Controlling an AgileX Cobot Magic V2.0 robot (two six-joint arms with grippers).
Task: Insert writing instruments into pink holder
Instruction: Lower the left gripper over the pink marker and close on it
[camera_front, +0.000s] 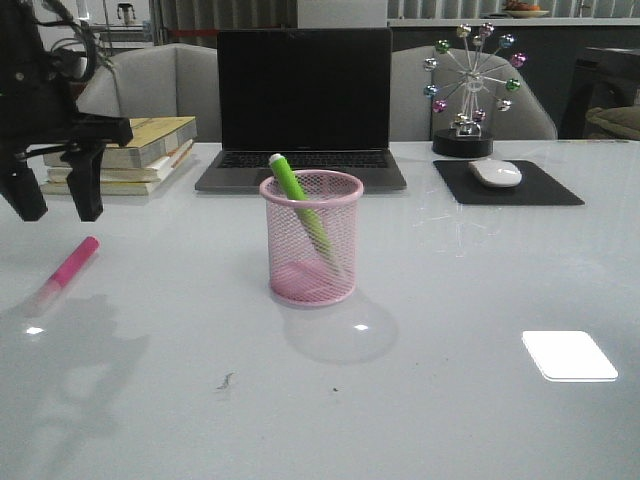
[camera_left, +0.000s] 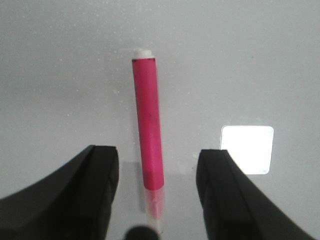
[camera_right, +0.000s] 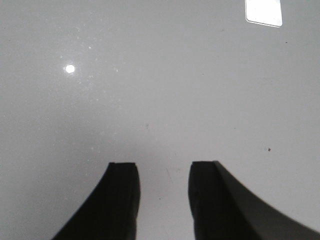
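Tabletop (camera_left: 60, 60): pink highlighter (camera_left: 148, 135) between pincer fingers (camera_left: 95, 170)

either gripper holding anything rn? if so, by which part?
Nothing held. Left gripper is open above the pink highlighter, which lies on the table; right gripper is open over bare table.

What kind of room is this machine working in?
Probably an office or study desk: an open laptop, a computer mouse on its pad, a stack of books and a pink pen cup share the table.

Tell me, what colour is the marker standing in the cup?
Bright green, clearest in the front view.
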